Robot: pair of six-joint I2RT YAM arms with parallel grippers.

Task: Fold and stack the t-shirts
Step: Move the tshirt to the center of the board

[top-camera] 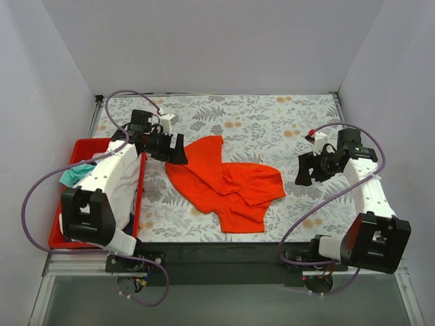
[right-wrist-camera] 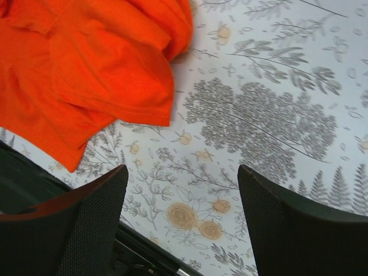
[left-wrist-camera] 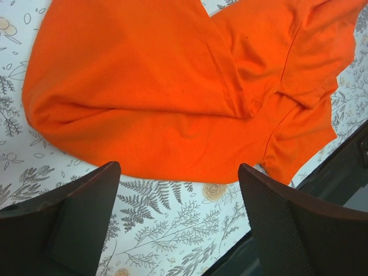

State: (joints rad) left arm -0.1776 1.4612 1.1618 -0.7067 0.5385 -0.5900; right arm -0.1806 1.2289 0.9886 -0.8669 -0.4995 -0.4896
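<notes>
The bright orange-red t-shirt (top-camera: pixel 224 183) lies crumpled and partly folded over itself in the middle of the flower-patterned table. My left gripper (top-camera: pixel 173 151) is open and empty well above the table at the shirt's left edge. In the left wrist view the shirt (left-wrist-camera: pixel 172 86) fills the upper part, beyond the open gripper (left-wrist-camera: pixel 178 195). My right gripper (top-camera: pixel 306 170) is open and empty, a little to the right of the shirt. In the right wrist view the shirt (right-wrist-camera: pixel 86 75) lies at the upper left of the gripper (right-wrist-camera: pixel 181 195). A teal cloth (top-camera: pixel 73 175) shows in the bin.
A red plastic bin (top-camera: pixel 57 234) stands at the table's left edge, mostly covered by my left arm. The table's dark front edge (top-camera: pixel 217 250) runs below the shirt. White walls close in the back and both sides.
</notes>
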